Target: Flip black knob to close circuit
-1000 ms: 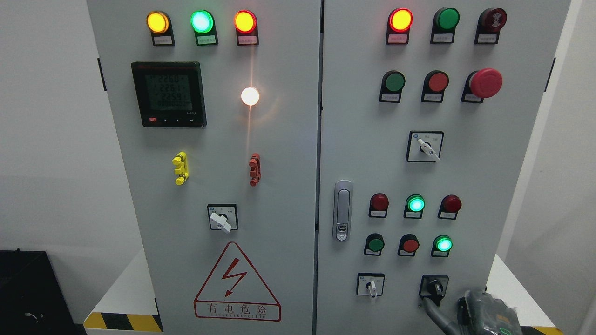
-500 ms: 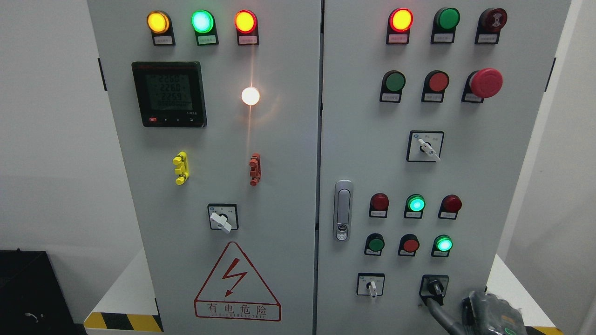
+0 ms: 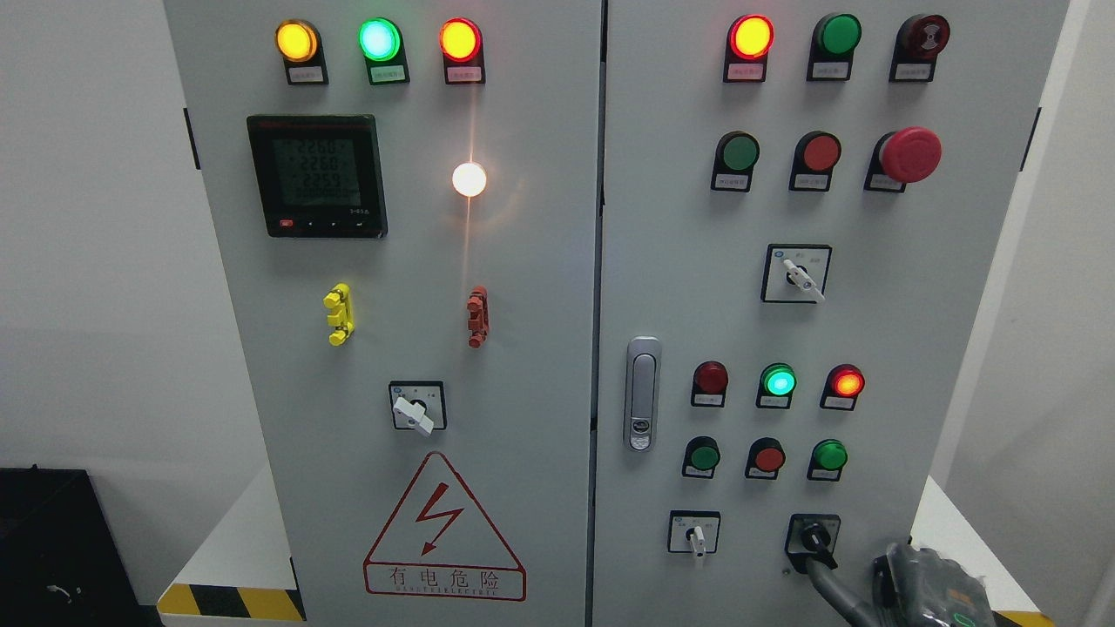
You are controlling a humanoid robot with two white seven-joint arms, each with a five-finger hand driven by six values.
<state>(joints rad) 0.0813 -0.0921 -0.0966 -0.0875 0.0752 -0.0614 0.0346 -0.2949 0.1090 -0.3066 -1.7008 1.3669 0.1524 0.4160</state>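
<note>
Right hand (image 3: 923, 588), grey, low at the frame's lower right, has one finger (image 3: 823, 579) touching the small black rotary knob (image 3: 813, 535); its grip cannot be told. Red lamp (image 3: 847, 382) above glows, suggesting the flip is done.

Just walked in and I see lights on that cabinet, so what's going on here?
The robot's right hand is at the lower right of the grey control cabinet, with a finger reaching up to the black knob. The red lamp above is lit, the green lamp beside it glows, and the green lamp below is dark. The left arm isn't in view.
</note>
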